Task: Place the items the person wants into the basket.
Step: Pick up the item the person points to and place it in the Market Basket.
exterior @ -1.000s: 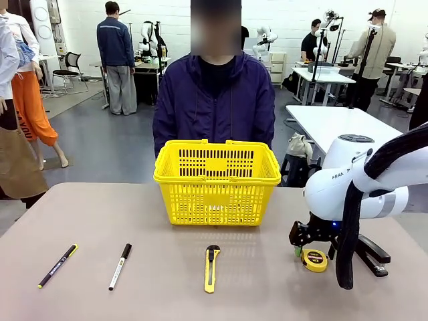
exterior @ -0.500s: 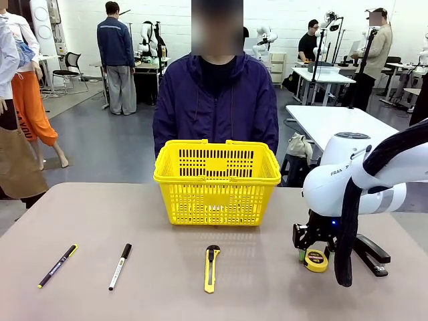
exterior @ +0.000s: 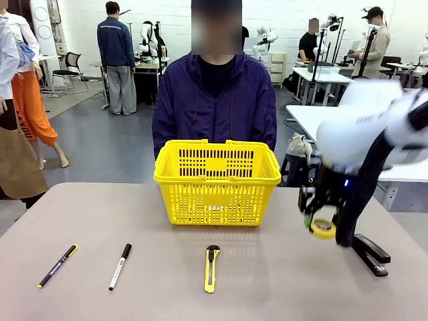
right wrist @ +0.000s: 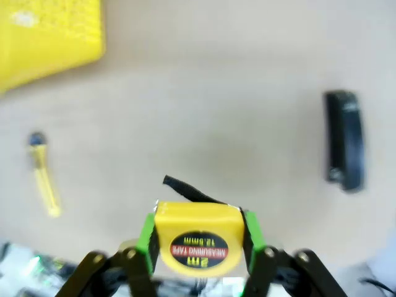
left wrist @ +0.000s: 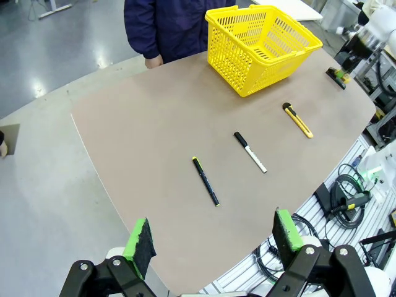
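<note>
Right claw (right wrist: 198, 230) clamped on yellow tape measure (right wrist: 197, 242) above the table (exterior: 134, 221), arm (exterior: 364, 127) motion-blurred, black stapler (exterior: 373, 255) partly hidden behind it, left claw (left wrist: 213, 238) gaping wide, empty

The right arm (exterior: 361, 130) is showing a smooth white shell with grey letters, and a thick black cable (exterior: 364, 184) is running along it. A tiny blue light (exterior: 346, 182) is glowing by the black wrist. The right gripper (right wrist: 198, 234) is wearing green pads (right wrist: 147, 235) on black fingers with silver screws (right wrist: 267, 252). The left gripper (left wrist: 214, 234) is looking the same. The person (exterior: 214, 100) is wearing a dark navy zip-up jacket over a black top.
</note>
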You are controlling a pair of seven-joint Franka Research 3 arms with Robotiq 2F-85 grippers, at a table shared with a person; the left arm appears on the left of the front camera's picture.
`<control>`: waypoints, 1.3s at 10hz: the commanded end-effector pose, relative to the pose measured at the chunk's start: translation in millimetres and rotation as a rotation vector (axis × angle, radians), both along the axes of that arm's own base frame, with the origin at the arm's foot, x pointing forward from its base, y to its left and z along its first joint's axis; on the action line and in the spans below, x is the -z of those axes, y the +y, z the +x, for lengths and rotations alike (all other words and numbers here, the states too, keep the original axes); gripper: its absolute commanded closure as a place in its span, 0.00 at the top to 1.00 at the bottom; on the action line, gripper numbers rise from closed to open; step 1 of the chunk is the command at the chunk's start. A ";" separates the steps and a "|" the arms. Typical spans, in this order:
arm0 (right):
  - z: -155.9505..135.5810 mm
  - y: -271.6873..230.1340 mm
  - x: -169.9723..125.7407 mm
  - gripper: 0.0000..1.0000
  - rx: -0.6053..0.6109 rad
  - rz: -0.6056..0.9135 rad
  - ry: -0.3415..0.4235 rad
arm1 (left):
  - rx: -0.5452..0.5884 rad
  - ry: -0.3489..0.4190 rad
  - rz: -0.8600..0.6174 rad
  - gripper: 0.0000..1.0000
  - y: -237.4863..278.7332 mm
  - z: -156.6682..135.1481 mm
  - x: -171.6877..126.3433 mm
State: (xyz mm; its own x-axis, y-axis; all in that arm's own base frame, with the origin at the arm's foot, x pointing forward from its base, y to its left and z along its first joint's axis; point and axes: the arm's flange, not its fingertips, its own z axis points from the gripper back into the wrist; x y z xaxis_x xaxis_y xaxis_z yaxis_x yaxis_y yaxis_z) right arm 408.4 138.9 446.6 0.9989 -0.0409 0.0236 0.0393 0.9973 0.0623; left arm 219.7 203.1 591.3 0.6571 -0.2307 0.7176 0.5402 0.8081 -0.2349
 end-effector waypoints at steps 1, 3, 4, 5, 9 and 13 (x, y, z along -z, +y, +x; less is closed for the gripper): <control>-6.9 16.4 -80.5 0.57 0.024 0.001 0.015 | 0.011 -0.009 -0.007 1.00 0.5 -1.1 0.5; -7.3 29.6 -133.4 0.57 0.033 0.025 0.011 | 0.011 -0.009 -0.007 1.00 0.5 -1.1 0.5; -7.3 34.7 -141.1 0.57 0.038 0.014 0.000 | 0.011 -0.009 -0.007 1.00 0.5 -1.1 0.5; -7.0 36.7 -142.8 0.57 0.045 0.024 0.012 | 0.011 -0.009 -0.007 1.00 0.5 -1.1 0.5; -24.4 25.0 -153.1 0.57 0.005 0.006 -0.020 | 0.011 -0.009 -0.007 1.00 0.5 -1.1 0.5; -24.4 25.0 -153.1 0.57 0.005 0.006 -0.020 | 0.011 -0.009 -0.007 1.00 0.5 -1.1 0.5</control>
